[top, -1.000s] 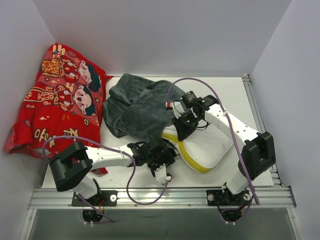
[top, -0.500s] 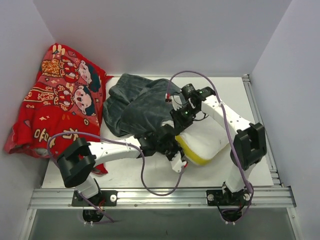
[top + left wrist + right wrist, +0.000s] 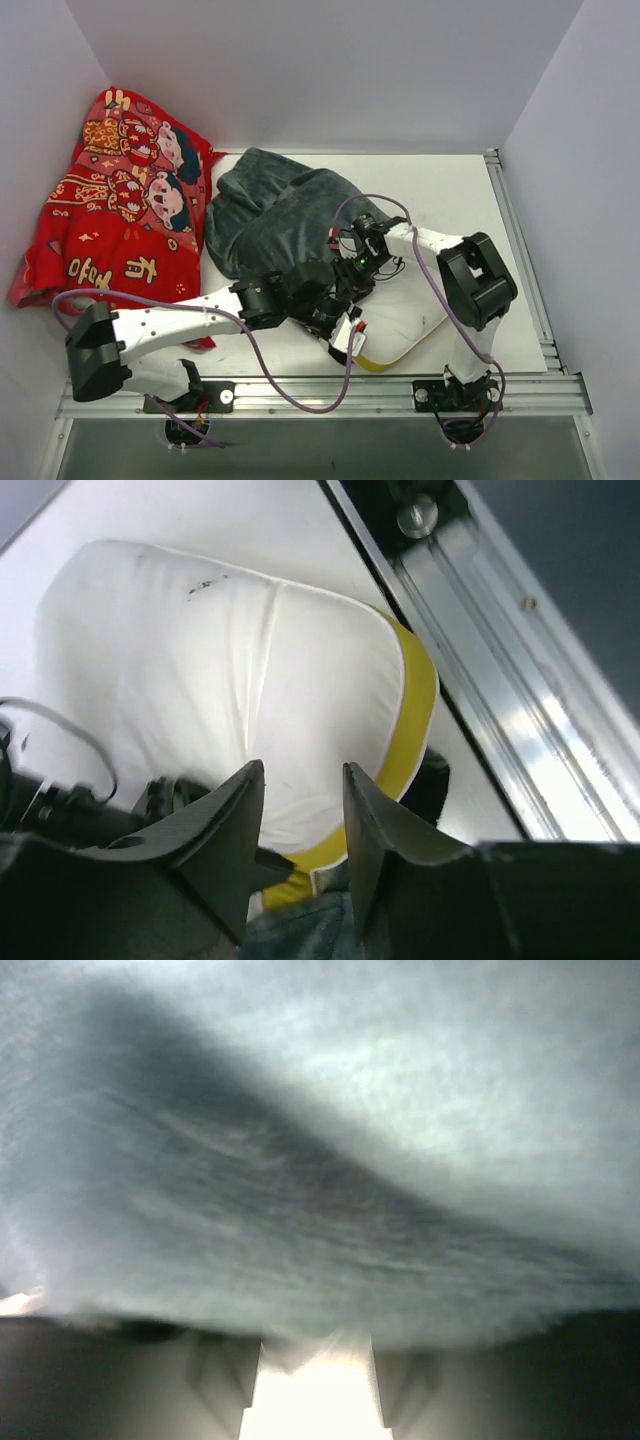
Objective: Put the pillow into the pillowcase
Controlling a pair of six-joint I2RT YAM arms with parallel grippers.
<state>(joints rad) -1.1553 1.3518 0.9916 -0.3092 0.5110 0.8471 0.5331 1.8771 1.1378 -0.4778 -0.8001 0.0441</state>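
Top view: the pillow (image 3: 410,305) lies on the bench (image 3: 470,190). Its long axis slants from the yellow band (image 3: 375,363) at its near end up under the pillowcase (image 3: 270,215), which overlaps its far-left end. The left tool (image 3: 345,325) is at the pillow's near-left edge and the right tool (image 3: 358,265) just beside it, both about equally near.

Left wrist: the fingers (image 3: 230,820) are narrowly parted with bare tips, the pillow ahead of them and grey-blue cloth at the gap's root.

Right wrist: plush cloth fills the view; the opening cannot be told.
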